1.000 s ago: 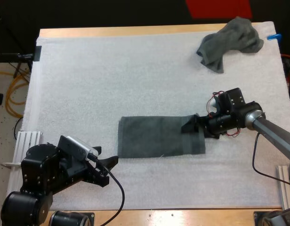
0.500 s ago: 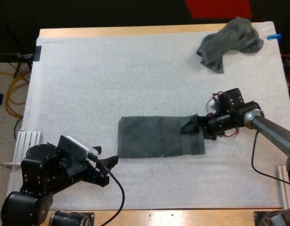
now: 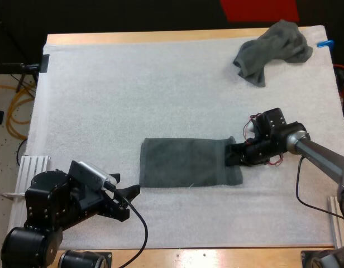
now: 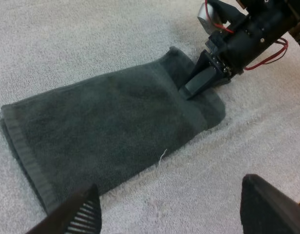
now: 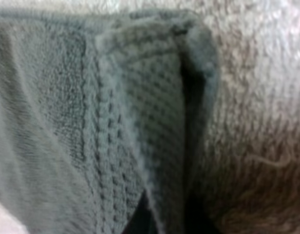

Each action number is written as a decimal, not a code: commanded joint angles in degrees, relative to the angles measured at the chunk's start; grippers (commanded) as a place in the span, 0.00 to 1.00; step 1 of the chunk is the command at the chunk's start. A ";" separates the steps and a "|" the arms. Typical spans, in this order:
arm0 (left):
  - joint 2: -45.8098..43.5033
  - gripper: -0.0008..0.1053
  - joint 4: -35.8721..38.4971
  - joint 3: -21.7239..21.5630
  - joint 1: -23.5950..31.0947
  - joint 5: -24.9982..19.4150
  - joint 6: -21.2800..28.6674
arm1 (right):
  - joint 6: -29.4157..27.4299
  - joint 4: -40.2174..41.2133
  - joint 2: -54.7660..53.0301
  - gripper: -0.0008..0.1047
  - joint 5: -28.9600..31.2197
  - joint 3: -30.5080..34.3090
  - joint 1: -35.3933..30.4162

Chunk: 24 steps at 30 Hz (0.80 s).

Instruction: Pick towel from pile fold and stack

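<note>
The towel [image 3: 186, 163] lies flat mid-way across the desk [image 3: 161, 37], long axis 9 to 3 o'clock, its 3 o'clock hem pinched by the nearer right end effector [image 3: 233, 156], with the left end effector [image 3: 130, 195] spread and empty at its 7 o'clock.

Right gripper [image 3: 231, 156] lower (towel [image 3: 183, 163] edge flatter)

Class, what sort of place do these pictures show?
Probably a robotics lab bench: left gripper and right gripper over a white mat on a wooden table, with folded towel and crumpled towel.
</note>
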 commanded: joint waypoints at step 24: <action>-0.11 0.57 -0.58 -0.30 -0.02 -0.17 -0.24 | -12.53 16.63 -17.28 0.01 42.25 -1.12 0.42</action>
